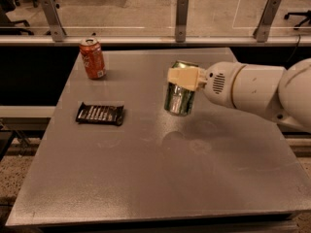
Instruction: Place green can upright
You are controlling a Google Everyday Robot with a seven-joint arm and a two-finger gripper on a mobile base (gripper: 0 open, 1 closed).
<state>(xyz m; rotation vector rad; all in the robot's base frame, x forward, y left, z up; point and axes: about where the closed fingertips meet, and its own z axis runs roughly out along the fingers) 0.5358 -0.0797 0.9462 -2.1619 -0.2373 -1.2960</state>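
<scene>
The green can [179, 97] is a shiny light-green drink can, held tilted and a little above the grey table [160, 178] near its middle. Its shadow lies on the tabletop just below it. My gripper [185, 77] comes in from the right on a thick white arm [257, 93] and is shut on the upper part of the green can. The cream fingers [181, 76] cover the can's top rim on the near side.
An orange-red soda can [92, 58] stands upright at the table's far left. A dark chocolate bar wrapper [100, 114] lies flat at the left. A glass barrier with metal posts [181, 12] runs behind the far edge.
</scene>
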